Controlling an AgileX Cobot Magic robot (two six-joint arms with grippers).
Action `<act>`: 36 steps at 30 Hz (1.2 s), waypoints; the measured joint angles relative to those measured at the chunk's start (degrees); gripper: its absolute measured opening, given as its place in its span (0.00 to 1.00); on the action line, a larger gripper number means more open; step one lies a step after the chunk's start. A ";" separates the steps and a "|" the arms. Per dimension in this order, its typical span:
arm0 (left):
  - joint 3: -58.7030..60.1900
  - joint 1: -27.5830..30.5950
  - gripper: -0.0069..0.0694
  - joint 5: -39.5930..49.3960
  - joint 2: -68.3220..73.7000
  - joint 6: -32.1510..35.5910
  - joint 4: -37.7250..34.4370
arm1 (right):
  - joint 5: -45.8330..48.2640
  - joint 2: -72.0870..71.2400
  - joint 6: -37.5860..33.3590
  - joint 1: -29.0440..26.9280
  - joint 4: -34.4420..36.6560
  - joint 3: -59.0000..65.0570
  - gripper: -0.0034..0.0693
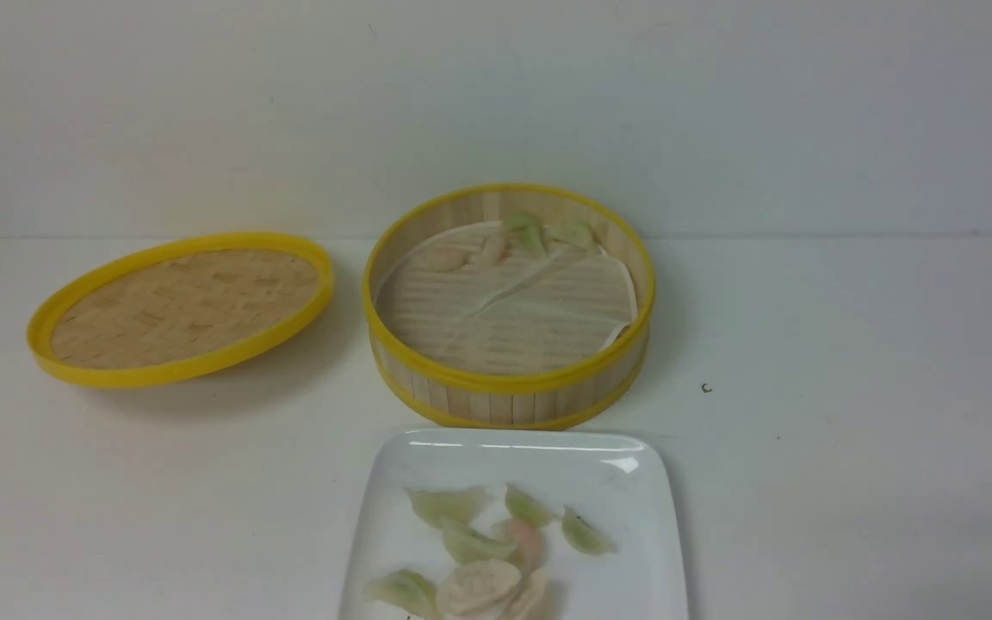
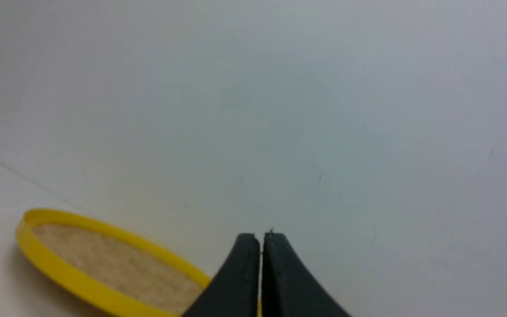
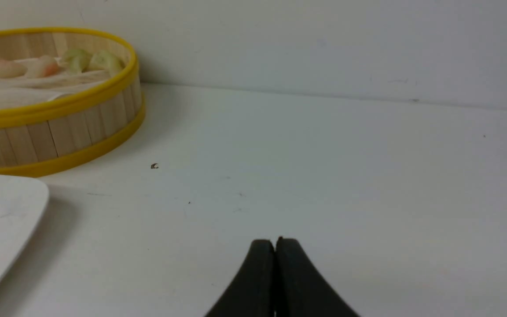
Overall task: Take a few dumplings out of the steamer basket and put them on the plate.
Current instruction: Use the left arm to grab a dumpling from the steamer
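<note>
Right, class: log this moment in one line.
left gripper: shut, empty | right gripper: shut, empty | dumplings: several on plate, some in steamer basket | lid: off, at robot's left

**My fingers, seen from each wrist**

(a) Left wrist: my left fingers [image 2: 242,281] are two smooth, matte black blades. Each is broad at the base and sweeps inward in a concave curve to a narrow, rounded tip. A hairline pale slit runs between their flat inner faces.

(b) Right wrist: my right fingers [image 3: 258,281] have the same black colour and flared profile, and their inner faces meet in a dark seam.

In both pairs, one tip carries a tiny raised nub.
</note>
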 joint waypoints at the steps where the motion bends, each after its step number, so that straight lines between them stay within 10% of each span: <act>1: -0.37 0.00 0.08 0.07 0.00 0.00 -0.08 | 0.00 0.00 0.00 0.00 0.00 0.00 0.03; 11: -41.41 0.00 0.08 38.28 30.84 7.48 9.08 | 0.00 0.00 0.16 0.00 -0.07 0.00 0.03; 18: -65.80 -0.14 0.08 66.00 68.27 25.84 5.99 | 0.00 0.00 0.16 0.00 -0.07 0.00 0.03; 36: -105.73 -12.47 0.08 74.72 114.17 40.68 16.38 | 0.00 0.00 0.16 0.00 -0.11 0.00 0.03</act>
